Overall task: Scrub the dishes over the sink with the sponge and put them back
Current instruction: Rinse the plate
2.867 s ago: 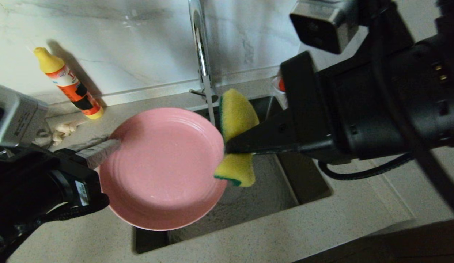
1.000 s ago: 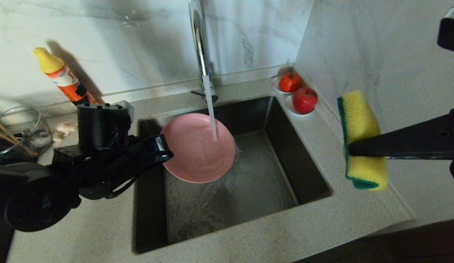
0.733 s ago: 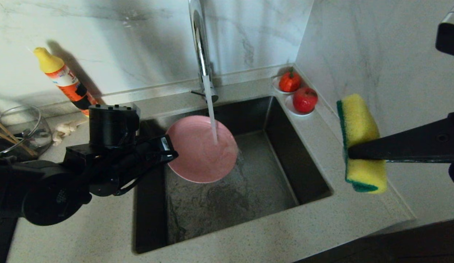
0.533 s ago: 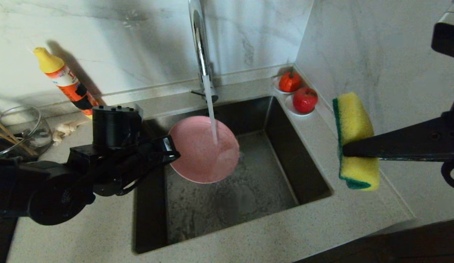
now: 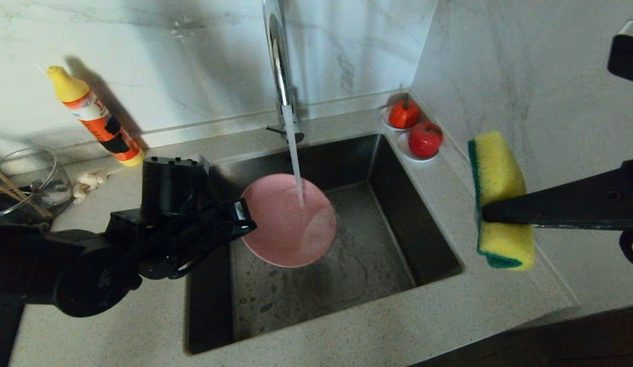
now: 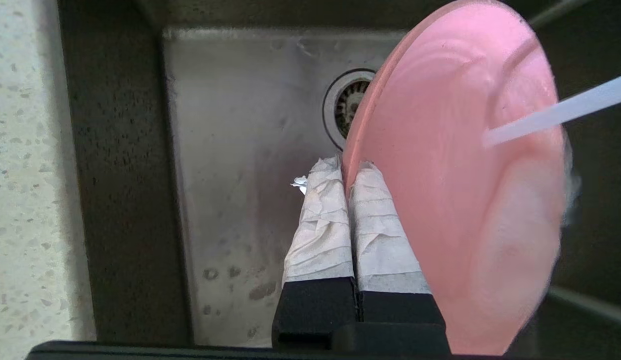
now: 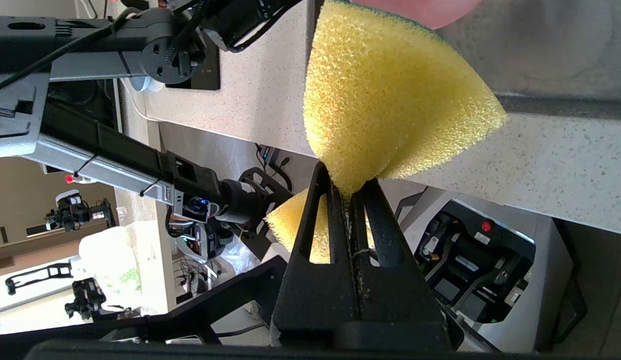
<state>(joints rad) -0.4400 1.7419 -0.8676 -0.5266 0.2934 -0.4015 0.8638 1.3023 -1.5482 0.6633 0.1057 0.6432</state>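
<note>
At the left we see our left tool (image 5: 243, 220) clenched on the left rim of the pink plate (image 5: 291, 221), its taped fingers (image 6: 320, 220) pinching the edge. The plate stands tilted to the tool's right, inside the sink (image 5: 428, 244), under the water running from the tap (image 5: 278, 61). Well apart at the right, our right tool (image 5: 485, 213) squeezes the middle of the yellow sponge (image 5: 500, 199), which is held upright above the surface (image 5: 439, 316) beside the basin.
</note>
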